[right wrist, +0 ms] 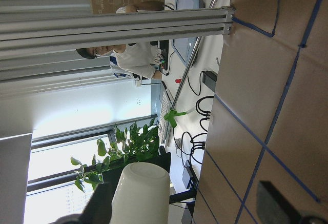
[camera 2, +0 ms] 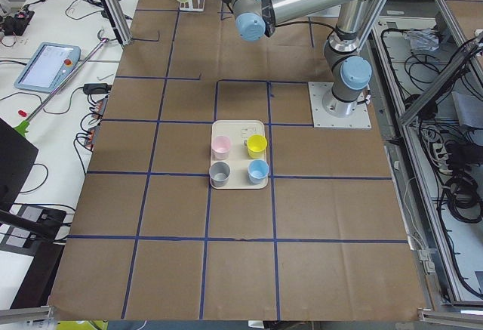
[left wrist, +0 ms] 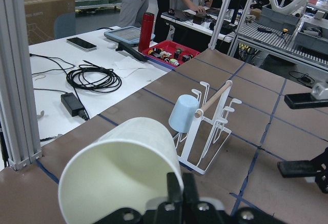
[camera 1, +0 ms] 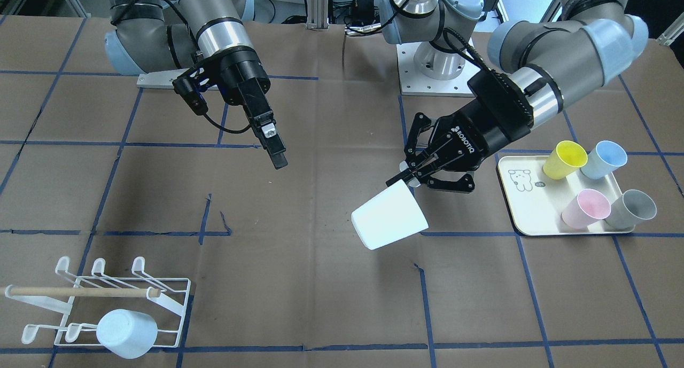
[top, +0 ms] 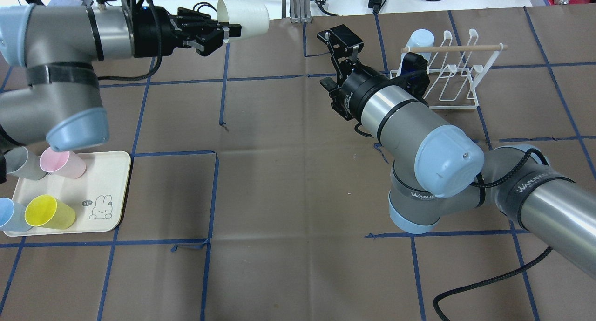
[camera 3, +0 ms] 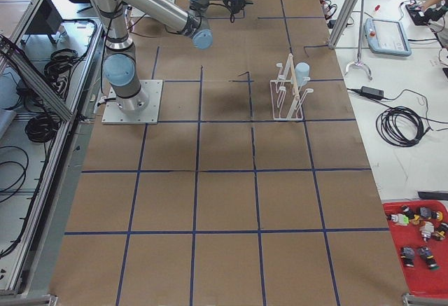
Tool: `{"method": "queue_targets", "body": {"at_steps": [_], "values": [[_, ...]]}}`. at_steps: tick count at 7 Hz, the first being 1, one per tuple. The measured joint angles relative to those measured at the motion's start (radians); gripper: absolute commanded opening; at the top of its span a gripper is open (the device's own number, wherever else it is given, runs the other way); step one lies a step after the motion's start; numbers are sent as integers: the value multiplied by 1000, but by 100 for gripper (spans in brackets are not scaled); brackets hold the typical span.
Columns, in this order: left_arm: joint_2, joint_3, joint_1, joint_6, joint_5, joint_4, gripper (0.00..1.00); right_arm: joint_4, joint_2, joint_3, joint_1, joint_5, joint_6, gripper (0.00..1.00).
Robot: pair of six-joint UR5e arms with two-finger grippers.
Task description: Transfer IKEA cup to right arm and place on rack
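My left gripper (camera 1: 407,177) is shut on the rim of a white cup (camera 1: 389,218) and holds it on its side above the table. In the left wrist view, the cup's mouth (left wrist: 120,175) faces the camera. In the overhead view, the left gripper (top: 224,32) holds the cup (top: 244,16) at the far side. My right gripper (camera 1: 278,155) is open and empty, some way from the cup. Both of its fingers show spread apart in the left wrist view (left wrist: 307,100). The white wire rack (camera 1: 80,291) stands beyond it, with a pale blue cup (camera 1: 127,333) upturned on it.
A cream tray (camera 1: 529,208) by the left arm holds a yellow cup (camera 1: 564,159), a blue cup (camera 1: 604,159), a pink cup (camera 1: 585,208) and a grey cup (camera 1: 633,209). The brown table is marked with blue tape lines. An aluminium post stands at the far edge (top: 295,4).
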Motion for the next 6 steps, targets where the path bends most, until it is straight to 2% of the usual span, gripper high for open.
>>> {"method": "queue_targets", "body": {"at_steps": [2,6], "values": [[10,-120,-2,-49,-63,204,0,45,-10,0,26,-1,69,100],[20,-233,-8,-66,-117,369,1,140,-1,-50,54,0,104,100]]}}
